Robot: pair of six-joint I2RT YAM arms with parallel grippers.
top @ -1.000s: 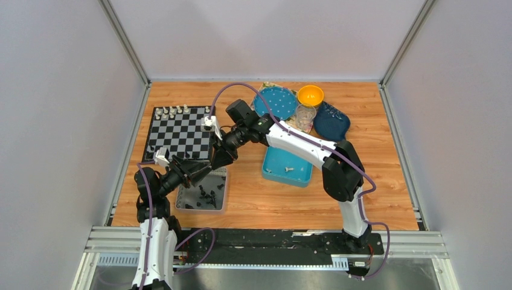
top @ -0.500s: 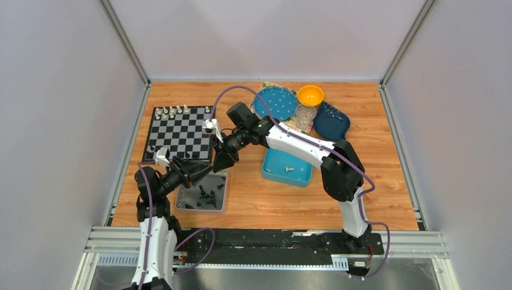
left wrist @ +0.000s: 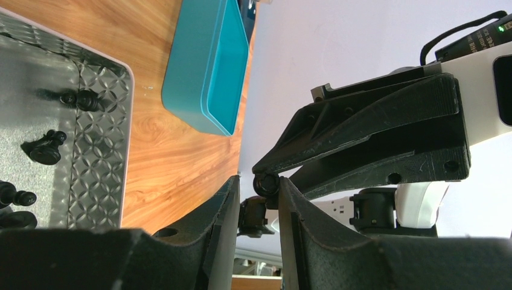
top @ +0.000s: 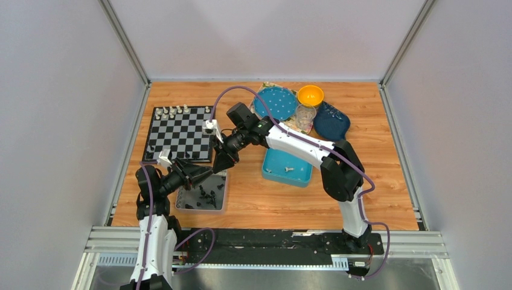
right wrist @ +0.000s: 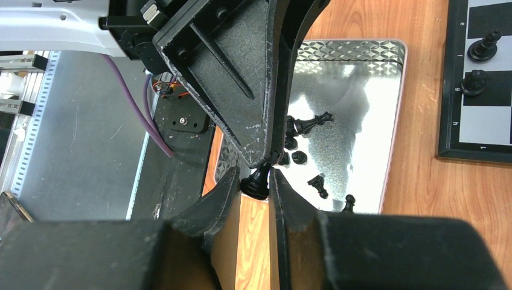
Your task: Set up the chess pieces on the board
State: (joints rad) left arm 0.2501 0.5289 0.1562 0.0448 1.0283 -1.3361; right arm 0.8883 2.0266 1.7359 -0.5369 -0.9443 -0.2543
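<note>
Top view, left to right. The board (top: 178,134) lies at the left rear of the table (top: 374,181). White pieces (top: 172,111) stand in a row along its far edge, and a few black pieces (top: 151,149) stand along its near edge. Just in front of the board's near right corner lies the tray (top: 183,194), silver and patterned. It holds loose pieces (top: 207,194), all black, several on their sides.

The left gripper (top: 208,171) reaches rightward over the tray's far edge. The right gripper (top: 218,167) comes down from the right rear and meets it tip to tip. One black chessman, the held piece (right wrist: 255,184), sits between the two tools in the air above the tray's far edge, off the board.

In the right wrist view the right gripper's jaws stand narrow and pinch the flared base of this piece, while the other tool's fingers (right wrist: 241,90) converge on its upper end. In the left wrist view the left gripper's jaws are partly open, with the piece between them but not yet gripped from both sides.

Right of the grippers lies the blue tray (top: 275,163), containing a few small pale objects too small to identify. Behind it stand a dotted plate (top: 275,101), an orange bowl (top: 310,95), a clear glass (top: 305,115) and a dark blue dish (top: 332,121).
</note>
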